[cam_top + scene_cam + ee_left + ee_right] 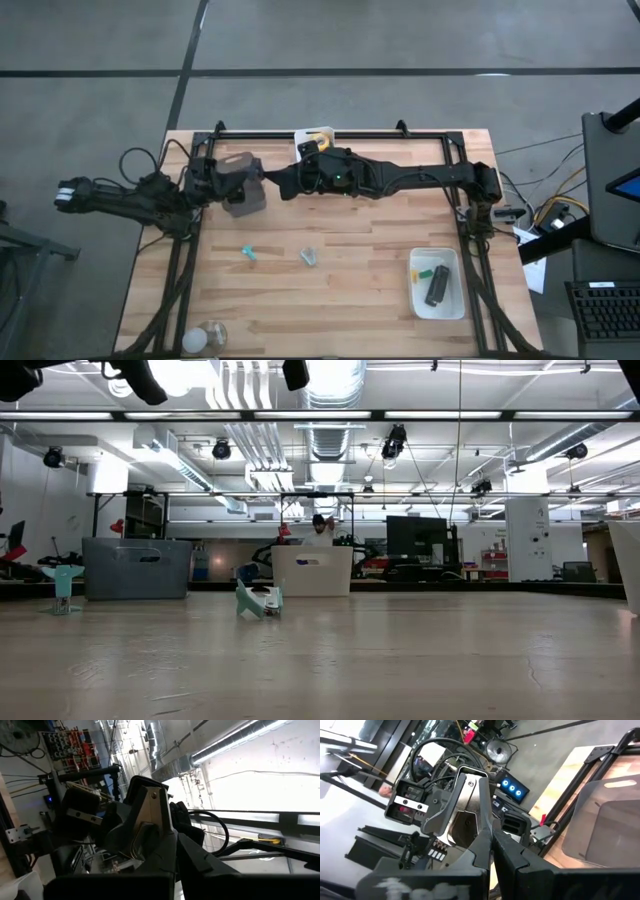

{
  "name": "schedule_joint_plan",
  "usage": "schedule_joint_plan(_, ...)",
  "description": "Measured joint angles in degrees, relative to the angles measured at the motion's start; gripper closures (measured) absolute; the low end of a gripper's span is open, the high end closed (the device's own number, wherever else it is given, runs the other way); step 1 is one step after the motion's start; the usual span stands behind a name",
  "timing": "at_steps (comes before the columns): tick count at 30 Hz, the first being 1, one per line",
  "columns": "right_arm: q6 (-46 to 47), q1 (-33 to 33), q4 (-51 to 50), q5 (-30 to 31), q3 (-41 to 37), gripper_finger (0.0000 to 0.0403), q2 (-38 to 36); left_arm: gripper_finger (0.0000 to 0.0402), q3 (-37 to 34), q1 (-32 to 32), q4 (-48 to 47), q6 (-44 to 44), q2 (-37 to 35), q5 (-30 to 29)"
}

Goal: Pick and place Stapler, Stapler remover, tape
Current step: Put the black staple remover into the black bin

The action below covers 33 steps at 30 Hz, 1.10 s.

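Stapler (pixel 437 286) lies in the white tray (pixel 450 308) at the table's near right corner, long axis running near-to-far, beside a small green piece (pixel 424 271). Both arms are folded at the far edge; the right gripper (pixel 300 180) is the nearer one. Its fingers are shut on nothing, as are the left gripper's (pixel 262 176). A yellow tape roll is identifiable in the white container at the table's far edge.

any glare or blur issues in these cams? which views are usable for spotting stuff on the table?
High view: even light, sharp; tray and stapler read clearly. Low view: bright ceiling lights glare at the top, near tabletop soft. Left wrist view: washed out by a bright wall and light strip. Right wrist view: foreground blurred.
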Motion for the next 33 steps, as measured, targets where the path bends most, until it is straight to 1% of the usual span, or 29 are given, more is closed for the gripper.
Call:
schedule_joint_plan(8, -1.78, -0.02, 1.27, -0.48, 0.0, 0.0394, 0.0, 0.0399, -0.02, -0.02, -0.1, 2.42, -1.08, -0.14)
schedule_joint_plan(11, -1.94, -0.16, 1.1, -1.35, 0.0, 0.0381, -0.14, 0.04, -0.02, -0.02, -0.02, 3.44, -1.51, -0.57)
schedule_joint_plan(13, -1.95, -0.28, 1.05, -1.81, 0.0, 0.0361, -0.33, 0.04, -0.02, -0.02, 0.32, 3.58, -1.87, -0.93)
schedule_joint_plan(18, -1.91, -0.44, -0.32, -1.92, -0.02, 0.0291, -0.78, 0.04, -0.02, -0.01, 0.47, 6.45, -3.24, -2.45)
schedule_joint_plan(20, -2.06, -0.51, -1.83, -1.95, -0.02, 0.0264, -0.99, 0.0401, -0.02, 0.0, 0.28, 8.24, -4.21, -3.73)
schedule_joint_plan(23, -4.86, -0.55, -4.08, -1.97, -0.02, 0.0232, -1.06, 0.0401, -0.02, 0.0, -1.93, 11.2, -6.18, -6.21)
schedule_joint_plan(25, -5.51, -0.55, -5.19, -1.97, -0.04, 0.0218, -1.07, 0.0401, -0.02, 0.02, -5.63, 13.66, -7.87, -8.12)
schedule_joint_plan(27, -5.64, -0.55, -5.79, -1.97, -0.04, 0.0208, -1.07, 0.0401, -0.02, 0.02, -11.77, 15.93, -9.82, -10.43)
schedule_joint_plan(30, -5.86, -0.55, -6.65, -1.97, -0.04, 0.0202, -1.13, 0.0401, 0.02, 0.04, -23.91, 15.7, -13.35, -16.17)
schedule_joint_plan(33, -6.62, -0.55, -7.35, -2.64, -0.04, 0.0203, -1.14, 0.0399, -0.14, 0.05, -39.2, 13.62, -16.41, -21.2)
